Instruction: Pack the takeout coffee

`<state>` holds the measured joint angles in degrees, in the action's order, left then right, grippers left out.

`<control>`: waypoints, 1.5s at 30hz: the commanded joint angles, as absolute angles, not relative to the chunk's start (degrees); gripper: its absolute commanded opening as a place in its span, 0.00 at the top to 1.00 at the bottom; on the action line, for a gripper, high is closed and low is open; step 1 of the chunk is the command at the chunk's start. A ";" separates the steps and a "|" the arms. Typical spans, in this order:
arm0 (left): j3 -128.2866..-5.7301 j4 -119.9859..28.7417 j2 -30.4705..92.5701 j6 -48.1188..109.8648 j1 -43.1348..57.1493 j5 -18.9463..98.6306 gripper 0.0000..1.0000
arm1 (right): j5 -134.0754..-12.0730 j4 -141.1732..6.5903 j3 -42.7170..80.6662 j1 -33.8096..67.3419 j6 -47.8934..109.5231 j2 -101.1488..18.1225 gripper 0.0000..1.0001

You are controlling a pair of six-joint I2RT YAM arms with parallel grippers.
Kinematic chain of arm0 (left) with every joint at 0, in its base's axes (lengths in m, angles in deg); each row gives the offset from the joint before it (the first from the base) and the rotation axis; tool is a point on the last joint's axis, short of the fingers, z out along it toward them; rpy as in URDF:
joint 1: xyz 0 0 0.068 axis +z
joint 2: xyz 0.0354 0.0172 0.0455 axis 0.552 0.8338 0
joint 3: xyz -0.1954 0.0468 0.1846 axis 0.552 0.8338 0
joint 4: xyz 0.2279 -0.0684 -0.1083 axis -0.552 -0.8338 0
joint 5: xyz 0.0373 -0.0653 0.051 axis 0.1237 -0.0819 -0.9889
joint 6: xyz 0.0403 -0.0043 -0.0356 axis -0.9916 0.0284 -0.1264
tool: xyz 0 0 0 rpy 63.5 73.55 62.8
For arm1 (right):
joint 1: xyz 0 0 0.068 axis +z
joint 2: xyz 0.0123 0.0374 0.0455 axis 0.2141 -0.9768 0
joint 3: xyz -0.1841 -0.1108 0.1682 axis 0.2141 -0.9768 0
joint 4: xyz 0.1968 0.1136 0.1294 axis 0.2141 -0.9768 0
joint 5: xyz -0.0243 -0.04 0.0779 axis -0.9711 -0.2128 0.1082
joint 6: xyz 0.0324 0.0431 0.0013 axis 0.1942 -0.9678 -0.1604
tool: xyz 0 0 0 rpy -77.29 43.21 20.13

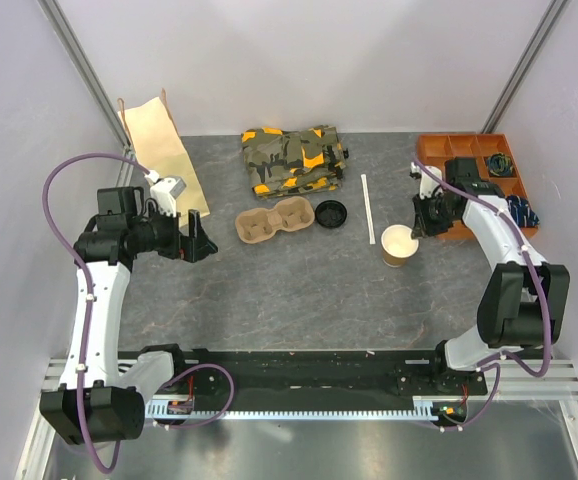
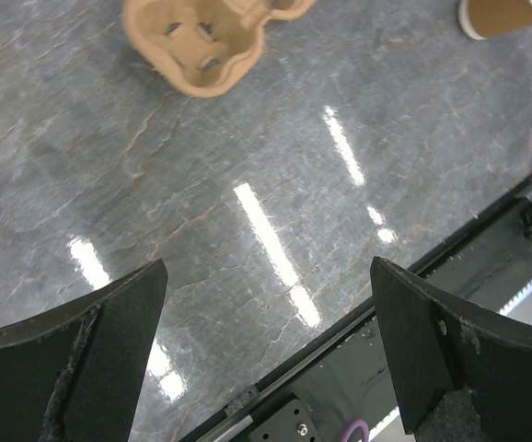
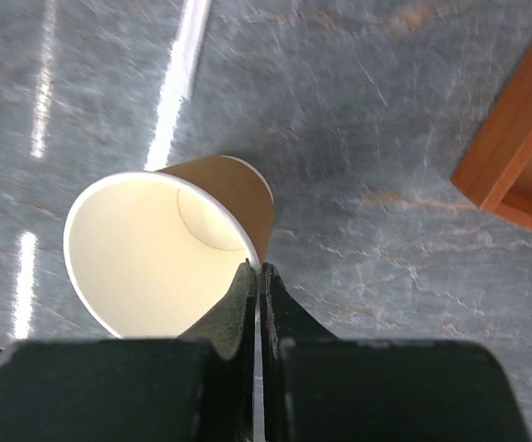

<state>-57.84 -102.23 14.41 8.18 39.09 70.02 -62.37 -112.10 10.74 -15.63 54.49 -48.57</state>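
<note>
Small tan kraft-paper cup, smooth pale inside, stands open-topped on the veined grey table. The right gripper pinches its rim, hiding that edge. The round black plastic lid lies well apart, beside the moulded brown pulp tray. The left gripper is spread wide.

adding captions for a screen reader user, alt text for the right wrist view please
The right gripper is pinched shut on the rim of a lidless tan paper cup, one finger inside its pale interior, one outside. The cup sits on a grey stone-patterned table, with the corner of an orange tray at right.
</note>
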 commanded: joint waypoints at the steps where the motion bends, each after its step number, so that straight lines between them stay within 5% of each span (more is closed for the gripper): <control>1: -57.51 -99.76 13.92 14.19 38.87 63.32 0.02 | -57.52 -113.28 16.37 -12.72 50.82 -46.30 1.00; 11: -57.50 -99.32 9.43 18.42 38.87 54.08 0.00 | -56.81 -110.47 21.56 4.06 45.54 -50.77 1.00; 20: -56.45 -99.67 10.13 15.34 38.87 58.21 0.00 | -60.67 -108.79 26.57 16.72 45.89 -59.56 1.00; 33: -55.75 -99.76 9.61 12.18 38.87 61.46 0.00 | -66.04 -107.39 26.05 22.88 47.03 -62.30 0.99; 45: -56.98 -100.02 10.75 11.30 38.87 63.40 0.00 | -66.30 -107.21 24.55 22.88 47.12 -61.77 0.86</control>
<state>-55.72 -101.16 10.28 13.40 38.98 61.93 -65.89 -108.28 25.07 22.82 47.00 -62.41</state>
